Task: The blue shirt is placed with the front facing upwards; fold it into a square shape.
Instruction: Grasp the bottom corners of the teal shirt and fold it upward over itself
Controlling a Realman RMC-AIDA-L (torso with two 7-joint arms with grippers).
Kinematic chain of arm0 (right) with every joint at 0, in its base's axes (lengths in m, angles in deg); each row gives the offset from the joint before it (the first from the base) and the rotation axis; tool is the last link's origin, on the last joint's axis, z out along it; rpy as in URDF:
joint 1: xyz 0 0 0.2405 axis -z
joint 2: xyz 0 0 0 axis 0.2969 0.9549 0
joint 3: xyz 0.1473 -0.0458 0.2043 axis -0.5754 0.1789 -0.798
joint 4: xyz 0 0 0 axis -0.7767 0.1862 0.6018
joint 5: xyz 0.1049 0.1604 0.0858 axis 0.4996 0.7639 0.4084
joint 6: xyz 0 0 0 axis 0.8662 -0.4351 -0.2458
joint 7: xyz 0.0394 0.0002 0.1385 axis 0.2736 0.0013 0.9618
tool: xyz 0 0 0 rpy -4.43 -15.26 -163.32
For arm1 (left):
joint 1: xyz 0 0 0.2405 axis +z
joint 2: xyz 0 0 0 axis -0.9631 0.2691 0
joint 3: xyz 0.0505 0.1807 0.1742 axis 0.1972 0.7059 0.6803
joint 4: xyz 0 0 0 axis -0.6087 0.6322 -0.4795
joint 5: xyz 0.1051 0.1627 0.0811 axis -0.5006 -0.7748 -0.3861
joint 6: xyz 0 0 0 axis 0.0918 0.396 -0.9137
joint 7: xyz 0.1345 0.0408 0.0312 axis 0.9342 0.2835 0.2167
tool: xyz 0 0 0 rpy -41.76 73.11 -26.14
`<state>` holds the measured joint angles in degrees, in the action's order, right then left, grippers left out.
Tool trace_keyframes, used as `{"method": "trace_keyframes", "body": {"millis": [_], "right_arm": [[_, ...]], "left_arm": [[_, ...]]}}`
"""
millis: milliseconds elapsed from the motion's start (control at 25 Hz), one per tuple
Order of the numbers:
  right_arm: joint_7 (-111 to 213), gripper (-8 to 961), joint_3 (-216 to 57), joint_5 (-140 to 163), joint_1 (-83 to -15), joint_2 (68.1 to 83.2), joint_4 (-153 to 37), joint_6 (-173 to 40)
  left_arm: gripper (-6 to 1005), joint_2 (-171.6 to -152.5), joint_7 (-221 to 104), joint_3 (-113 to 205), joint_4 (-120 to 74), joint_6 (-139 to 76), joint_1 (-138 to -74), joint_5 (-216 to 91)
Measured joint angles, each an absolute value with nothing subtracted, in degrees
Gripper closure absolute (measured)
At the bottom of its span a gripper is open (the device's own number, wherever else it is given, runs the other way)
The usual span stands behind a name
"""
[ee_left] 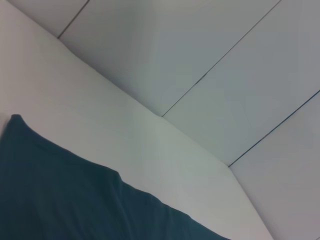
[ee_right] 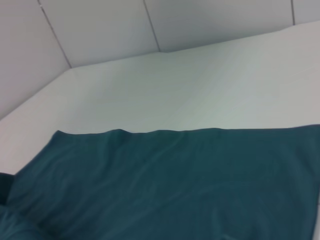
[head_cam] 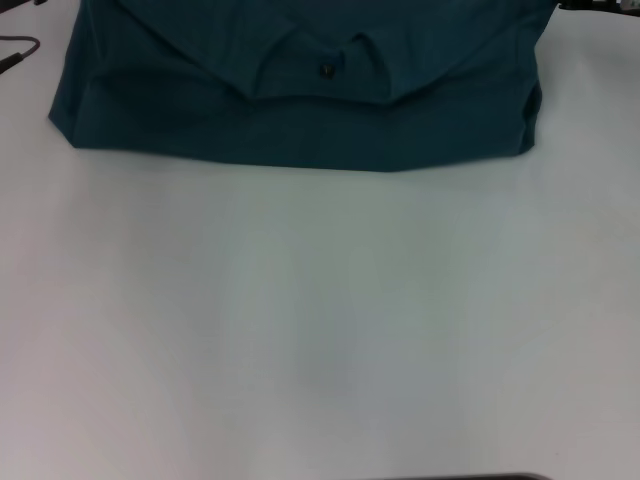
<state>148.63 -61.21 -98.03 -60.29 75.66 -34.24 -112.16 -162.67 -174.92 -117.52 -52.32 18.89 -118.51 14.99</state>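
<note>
At far worktop [head_cam: 320, 330] edge: folded blue shirt [head_cam: 300, 100], collar label up, top cut off. Worktop corners in wrist views only. Both hands barely seen; grip untellable.

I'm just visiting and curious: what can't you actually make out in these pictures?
- Blue shirt: its far part is cut off by the head view's top edge.
- Chest lettering: not visible in any view; folded cloth covers the front.
- Both grippers: only bits show, at the head view's top corners.
- Collar label: too small to read.
</note>
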Motion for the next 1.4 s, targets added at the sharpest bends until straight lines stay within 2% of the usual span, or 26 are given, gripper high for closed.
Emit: {"method": "trace_keyframes", "body": {"millis": [840,1120,1400], "right_arm": [[147.12,821,-59.56,-98.39,-60.07,76.57,-38.46,-107.48],[147.15,808,-58.85,-98.34,-59.26,77.22,-36.17,-109.70],[148.29,531,-59.35,-97.73,-58.48,77.96,-30.59,-114.46]], "left_arm": [[899,-164.17,-174.40,-116.17,-52.45,19.46,-117.81,14.98],[869,-166.12,-174.09,-116.50,-57.47,20.33,-116.18,15.83],[561,-166.37,-174.46,-116.21,-60.86,21.16,-113.23,19.43]]}}
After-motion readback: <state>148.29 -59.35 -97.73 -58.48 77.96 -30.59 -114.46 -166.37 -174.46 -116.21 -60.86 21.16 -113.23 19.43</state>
